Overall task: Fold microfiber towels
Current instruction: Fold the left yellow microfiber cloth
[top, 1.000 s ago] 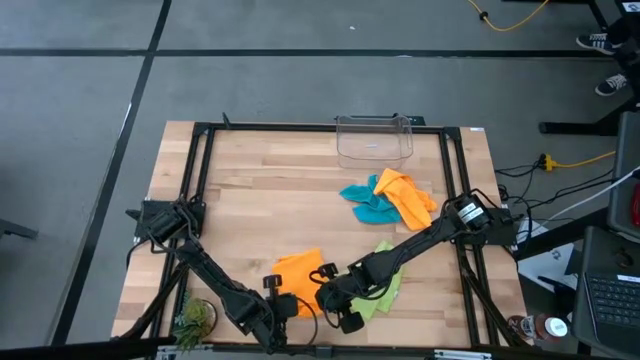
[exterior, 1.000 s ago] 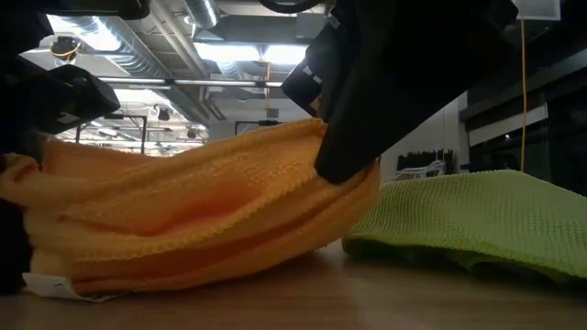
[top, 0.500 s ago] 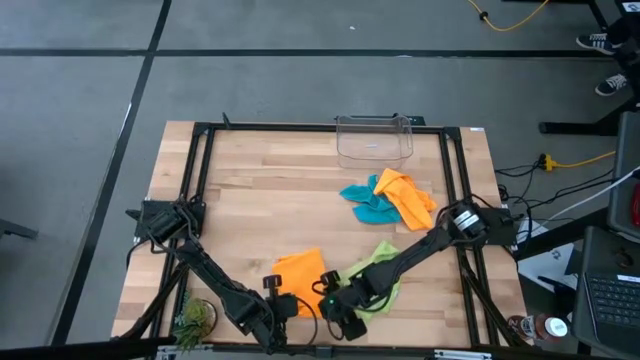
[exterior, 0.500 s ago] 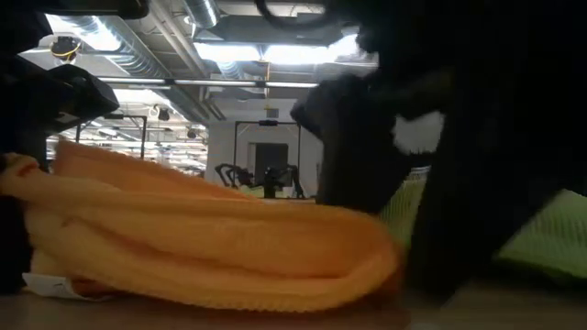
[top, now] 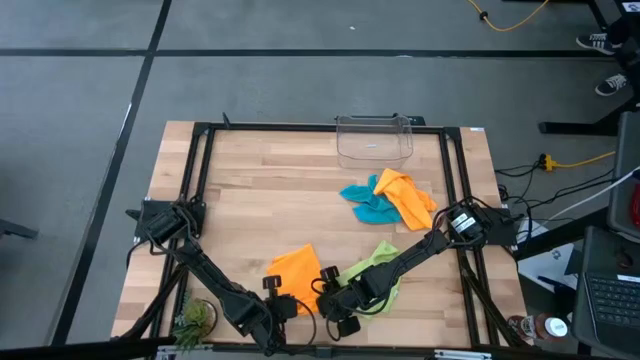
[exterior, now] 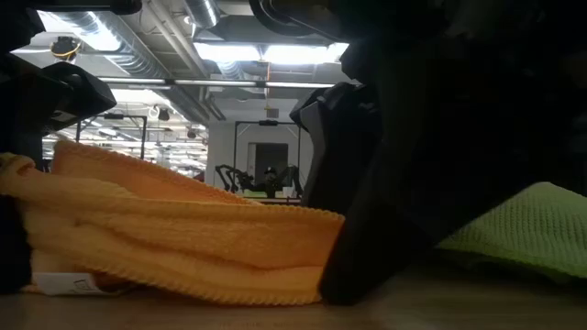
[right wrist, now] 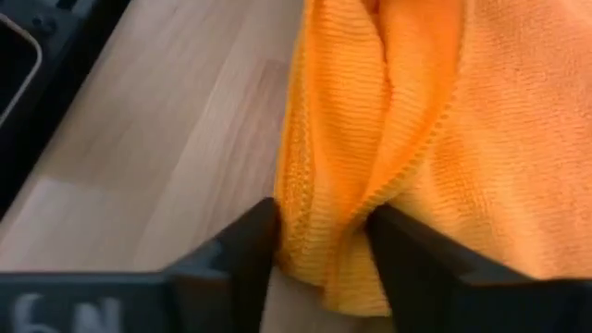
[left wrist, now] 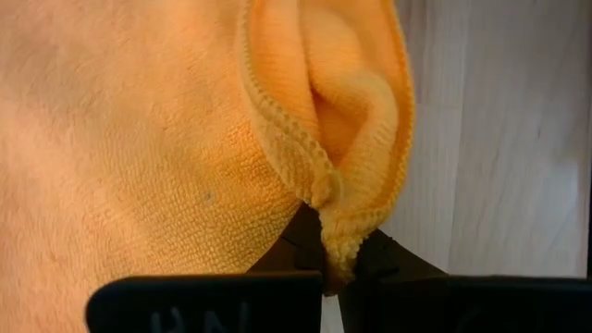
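Note:
An orange towel (top: 297,268) lies crumpled near the table's front edge, flat on the wood in the low view (exterior: 183,247). My left gripper (top: 283,305) is shut on its near left corner. At the towel's near right edge my right gripper (top: 325,292) is down at the table with a bunched fold filling the gap between its fingers. A lime green towel (top: 375,272) lies on the table under the right arm. A teal towel (top: 365,205) and a second orange towel (top: 405,197) lie in a heap farther back. My left gripper pinches the orange towel's hemmed corner (left wrist: 335,242) between its two fingers, several layers bunched together. The fingers slant down from the near side. The towel spreads away from them over the wood. My right gripper has a bunched fold at the orange towel's edge (right wrist: 324,242) between its two fingers (right wrist: 248,252), several layers, touching both inner faces. The fingers slant down from the near right side. The towel lies on the table.
A clear plastic bin (top: 375,138) stands at the far edge. A small green plant (top: 195,318) sits at the front left corner. A black frame (top: 200,190) runs around the table. Bare wood lies open on the left half.
The orange towel's right edge, held up a second ago, has dropped flat onto the table. My right gripper has let it go, sunk to the table, shifted a little toward the left edge and stands around the towel's near right edge.

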You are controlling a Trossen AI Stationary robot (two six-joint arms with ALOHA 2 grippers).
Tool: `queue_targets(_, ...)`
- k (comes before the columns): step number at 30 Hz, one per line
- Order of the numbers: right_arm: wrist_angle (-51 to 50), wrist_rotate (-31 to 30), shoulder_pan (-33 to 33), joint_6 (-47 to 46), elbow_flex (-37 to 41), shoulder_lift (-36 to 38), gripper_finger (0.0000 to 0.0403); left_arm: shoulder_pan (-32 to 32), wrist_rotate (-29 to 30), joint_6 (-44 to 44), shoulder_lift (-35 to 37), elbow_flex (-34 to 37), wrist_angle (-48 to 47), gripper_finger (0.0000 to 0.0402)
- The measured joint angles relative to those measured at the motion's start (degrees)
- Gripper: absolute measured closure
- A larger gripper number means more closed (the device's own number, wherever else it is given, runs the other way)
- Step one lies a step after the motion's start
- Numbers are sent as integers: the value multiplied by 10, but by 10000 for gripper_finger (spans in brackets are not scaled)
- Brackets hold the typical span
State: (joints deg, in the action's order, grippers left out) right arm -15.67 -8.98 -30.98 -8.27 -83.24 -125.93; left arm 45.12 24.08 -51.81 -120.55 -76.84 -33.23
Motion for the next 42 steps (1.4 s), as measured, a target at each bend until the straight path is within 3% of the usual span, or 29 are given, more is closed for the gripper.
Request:
queue_targets(7, 0, -15, 1, -33, 0, -2, 387, 3, 7, 42, 0, 1, 5, 401)
queue_targets(14, -25, -9, 2, -34, -25, 0, 396, 2, 6, 59, 7, -20, -11, 401)
queue_targets(23, -89, -65, 1, -4, -87, 6, 397, 8, 18, 55, 12, -79, -160, 401)
queue_targets(27, -89, -92, 1, 12, -106, 6, 397, 7, 26, 57, 12, -85, -162, 401)
queue_targets(42, -152, -93, -26, -10, -156, 7, 396, 18, 21, 54, 13, -185, -219, 401)
